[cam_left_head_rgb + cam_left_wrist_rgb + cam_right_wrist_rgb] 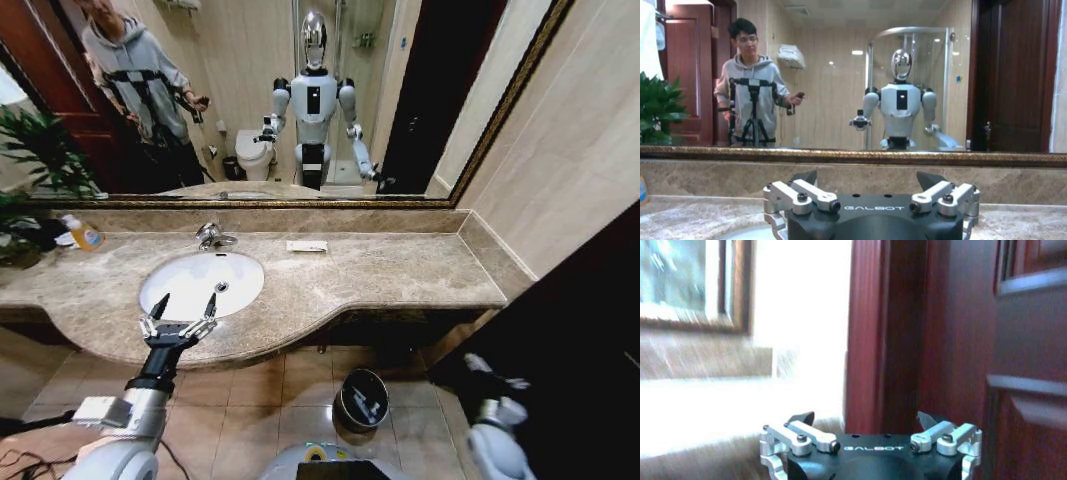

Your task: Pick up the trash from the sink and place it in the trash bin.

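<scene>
The white oval sink [190, 272] is set in the brown marble counter, with a chrome faucet [212, 236] behind it. Only the drain hole shows in its white bowl. One piece of trash, a flat white packet [306, 246], lies on the counter behind the sink, right of the faucet. My left gripper [186, 300] [867, 176] hangs open and empty over the sink's near rim. The round black trash bin [361, 398] stands on the floor tiles below the counter's front edge. My right gripper [497, 388] [865, 417] is low at the right, open and empty, away from the counter.
An orange-labelled soap bottle [83, 233] and a green plant [35, 160] stand at the counter's far left. A wide mirror [300, 100] backs the counter. A dark wooden door [953, 340] is close on the right. Floor tiles around the bin are free.
</scene>
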Robot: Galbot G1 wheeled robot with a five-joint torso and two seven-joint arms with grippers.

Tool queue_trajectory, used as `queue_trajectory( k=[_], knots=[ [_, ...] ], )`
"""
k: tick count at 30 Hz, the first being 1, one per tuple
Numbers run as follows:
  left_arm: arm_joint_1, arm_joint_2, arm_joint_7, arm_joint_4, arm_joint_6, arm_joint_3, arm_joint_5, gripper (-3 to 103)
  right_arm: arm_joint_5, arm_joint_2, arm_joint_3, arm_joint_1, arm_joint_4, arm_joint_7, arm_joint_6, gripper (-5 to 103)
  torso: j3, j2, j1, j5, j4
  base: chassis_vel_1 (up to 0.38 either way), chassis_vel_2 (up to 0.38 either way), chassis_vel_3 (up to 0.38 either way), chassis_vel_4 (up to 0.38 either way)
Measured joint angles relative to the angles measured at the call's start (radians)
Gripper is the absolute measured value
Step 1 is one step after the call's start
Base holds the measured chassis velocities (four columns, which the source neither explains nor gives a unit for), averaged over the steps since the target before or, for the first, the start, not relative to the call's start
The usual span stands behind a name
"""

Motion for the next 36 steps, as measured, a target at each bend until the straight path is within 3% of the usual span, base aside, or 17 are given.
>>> queue_trajectory(
  k=[8,10,13,14,18,19,23,24,27,28,32,36],
  knots=[
    [0.000,0.000,0.000,0.000,0.000,0.000,0.000,100,-0.033,0.027,-0.070,-0.067,0.304,-0.128,0.048,100,0.000,0.000,0.000,-0.0005,0.0001,0.000,0.000,0.000,0.000],
    [0.000,0.000,0.000,0.000,0.000,0.000,0.000,100,-0.040,0.010,-0.117,-0.058,0.363,-0.204,0.031,100,0.000,0.000,0.000,-0.0005,0.0001,0.000,0.000,0.000,0.000],
    [0.000,0.000,0.000,0.000,0.000,0.000,0.000,100,-0.031,-0.070,-0.174,0.026,0.372,-0.360,-0.021,100,0.000,0.000,0.000,0.0000,0.0003,0.000,0.000,0.000,0.000],
    [0.000,0.000,0.000,0.000,0.000,0.000,0.000,100,-0.031,-0.070,-0.174,0.026,0.372,-0.360,-0.021,100,0.000,0.000,0.000,0.0000,0.0003,0.000,0.000,0.000,0.000],
    [0.000,0.000,0.000,0.000,0.000,0.000,0.000,100,0.016,-0.193,-0.261,0.163,0.316,-0.545,-0.126,100,0.000,0.000,0.000,-0.0003,0.0001,0.000,0.000,0.000,0.000],
    [0.000,0.000,0.000,0.000,0.000,0.000,0.000,100,0.016,-0.193,-0.261,0.163,0.316,-0.545,-0.126,100,0.000,0.000,0.000,-0.0003,0.0001,0.000,0.000,0.000,0.000],
    [0.000,0.000,0.000,0.000,0.000,0.000,0.000,100,0.027,-0.300,-0.481,0.403,0.167,-0.582,-0.199,100,0.000,0.000,0.000,-0.0003,0.0003,0.000,0.000,0.000,0.000],
    [0.000,0.000,0.000,0.000,0.000,0.000,0.000,100,0.027,-0.300,-0.481,0.403,0.167,-0.582,-0.199,100,0.000,0.000,0.000,-0.0003,0.0003,0.000,0.000,0.000,0.000],
    [0.000,0.000,0.000,0.000,0.000,0.000,0.000,100,0.052,-0.340,-0.680,0.599,0.045,-0.572,-0.232,100,0.000,0.000,0.000,-0.0002,0.0005,0.000,0.000,0.000,0.000],
    [0.000,0.000,0.000,0.000,0.000,0.000,0.000,100,0.052,-0.340,-0.680,0.599,0.045,-0.572,-0.232,100,0.000,0.000,0.000,-0.0002,0.0005,0.000,0.000,0.000,0.000],
    [0.000,0.000,0.000,0.000,0.000,0.000,0.000,100,0.049,-0.349,-0.880,0.784,-0.055,-0.571,-0.275,100,0.000,0.000,0.000,-0.0004,0.0000,0.000,0.000,0.000,0.000],
    [0.000,0.000,0.000,0.000,0.000,0.000,0.000,100,0.045,-0.327,-0.984,0.907,-0.137,-0.572,-0.282,100,0.000,0.000,0.000,-0.0003,0.0002,0.000,0.000,0.000,0.000]
  ],
)
